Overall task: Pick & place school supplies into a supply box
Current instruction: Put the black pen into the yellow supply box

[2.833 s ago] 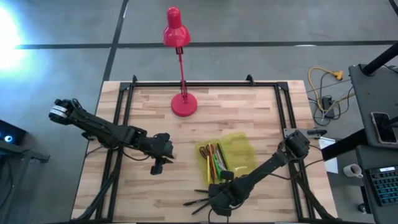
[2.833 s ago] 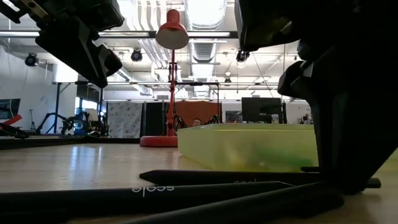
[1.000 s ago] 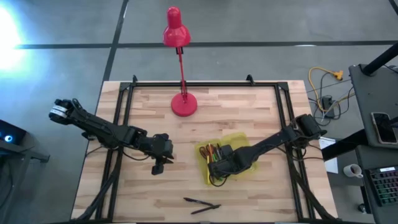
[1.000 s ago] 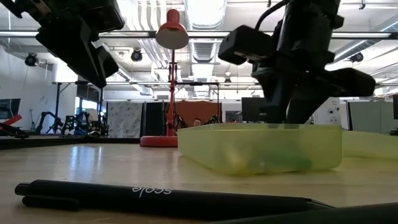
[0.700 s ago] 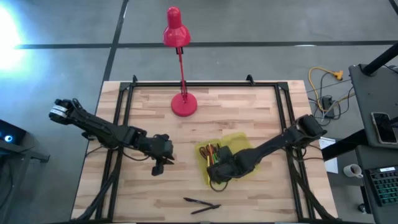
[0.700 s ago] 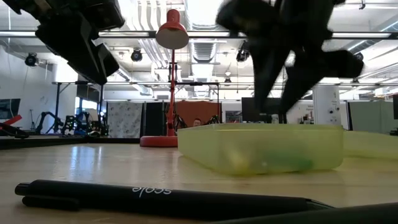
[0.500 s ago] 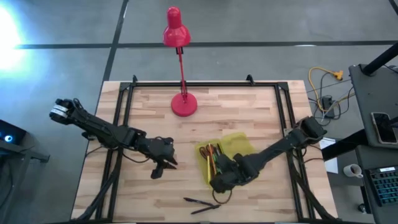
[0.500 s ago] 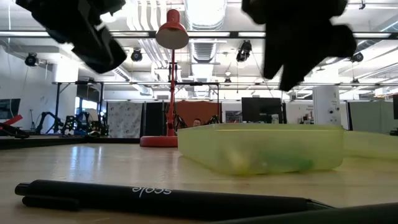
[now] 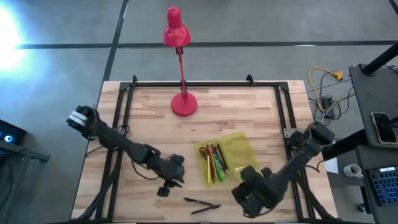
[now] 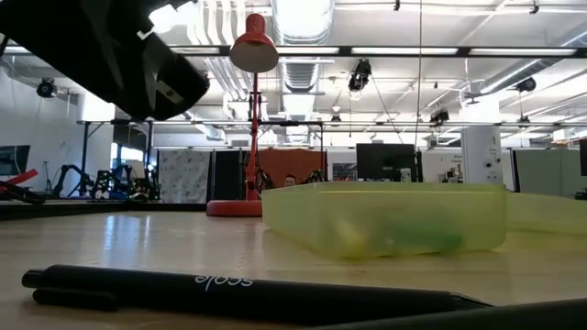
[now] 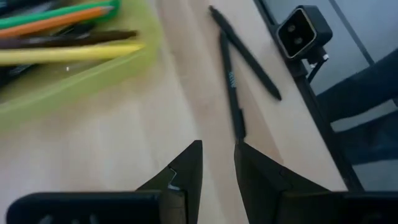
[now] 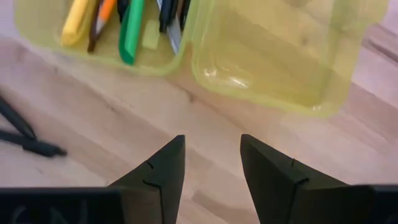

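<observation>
Yellow-green supply box (image 9: 225, 160) lies mid-table, lid open; two black pens (image 9: 202, 205) remain outside. High view: I see left gripper (image 9: 166, 186) near them. Left wrist: fingers slightly apart, empty; crossed pens risk a double grab. Right wrist: right gripper (image 12: 212, 163) apart, empty, and here the lid's hollow shows.

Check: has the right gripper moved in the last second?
Yes. The right gripper was over the supply box a second ago; in the high view it now sits clear of the box, toward the table's near edge, empty, fingers apart.
</observation>
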### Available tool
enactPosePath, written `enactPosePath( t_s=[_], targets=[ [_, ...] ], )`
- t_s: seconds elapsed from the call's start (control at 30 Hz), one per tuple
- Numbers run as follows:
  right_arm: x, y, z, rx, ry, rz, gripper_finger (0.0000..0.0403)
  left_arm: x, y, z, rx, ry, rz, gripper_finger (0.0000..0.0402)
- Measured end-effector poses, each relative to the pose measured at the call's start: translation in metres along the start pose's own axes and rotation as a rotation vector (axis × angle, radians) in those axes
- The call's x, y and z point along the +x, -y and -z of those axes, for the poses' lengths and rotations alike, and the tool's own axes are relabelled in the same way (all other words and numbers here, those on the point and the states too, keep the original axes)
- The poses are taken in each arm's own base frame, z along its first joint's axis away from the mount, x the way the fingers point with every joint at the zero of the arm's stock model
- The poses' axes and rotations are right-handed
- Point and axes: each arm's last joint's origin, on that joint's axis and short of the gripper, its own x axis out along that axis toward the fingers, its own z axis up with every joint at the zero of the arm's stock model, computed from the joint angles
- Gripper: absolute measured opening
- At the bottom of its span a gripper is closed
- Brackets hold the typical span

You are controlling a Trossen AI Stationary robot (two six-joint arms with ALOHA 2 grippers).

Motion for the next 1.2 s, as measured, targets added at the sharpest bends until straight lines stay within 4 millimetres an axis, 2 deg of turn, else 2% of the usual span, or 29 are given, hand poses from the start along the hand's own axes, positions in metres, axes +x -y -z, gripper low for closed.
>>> enactPosePath(
  t_s=[0.2,0.4,0.6,0.7,0.93,1.2],
  targets=[
    [-0.002,0.008,0.019,-0.057,0.001,-0.005,0.0141,0.031,0.024,-0.025,0.054,-0.061,0.023,0.0077],
    [-0.004,0.016,0.034,-0.109,0.025,-0.014,0.0133,0.053,0.030,-0.046,0.049,-0.104,0.012,0.0077],
    [0.000,0.030,0.051,-0.121,0.039,0.003,0.0129,0.096,0.033,-0.029,0.053,-0.209,-0.020,0.0077],
    [0.001,0.036,0.059,-0.090,0.048,0.006,0.0129,0.109,0.032,-0.024,0.043,-0.219,-0.083,0.0077],
    [0.000,0.046,0.072,-0.031,0.055,-0.002,0.0120,0.111,0.033,-0.030,0.064,-0.184,-0.128,0.0077],
    [0.005,0.049,0.072,-0.019,0.081,0.004,0.0108,0.124,0.030,-0.015,0.134,-0.205,-0.226,0.0077]
  ],
)
